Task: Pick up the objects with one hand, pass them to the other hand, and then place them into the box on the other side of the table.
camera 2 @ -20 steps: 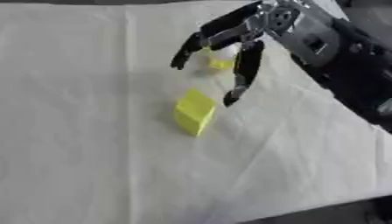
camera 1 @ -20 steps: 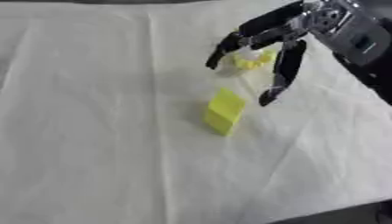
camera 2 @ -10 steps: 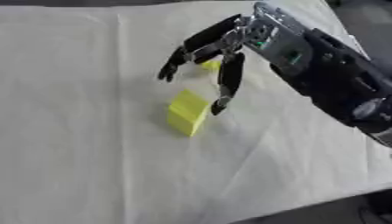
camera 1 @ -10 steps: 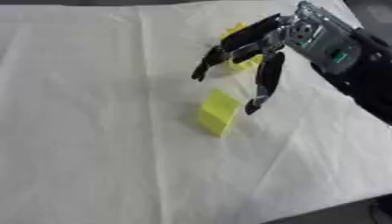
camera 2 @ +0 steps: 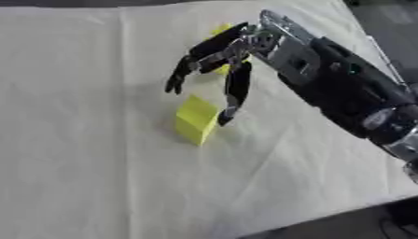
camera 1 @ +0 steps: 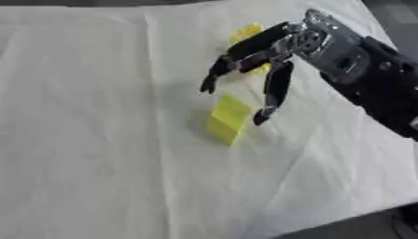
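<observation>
yellow block (camera 1: 228,119) on white cloth (camera 1: 90,140), right hand (camera 1: 269,49) spread-fingered above, hiding another yellow piece (camera 1: 246,33).

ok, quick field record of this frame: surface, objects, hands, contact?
surface: white cloth
block: yellow, on cloth, mid-table
far object: yellow, partly behind the hand
right hand: open, fingers spread above block
contact: thumb tip beside block; touch unclear
left hand: not in view
box: not in view
</observation>
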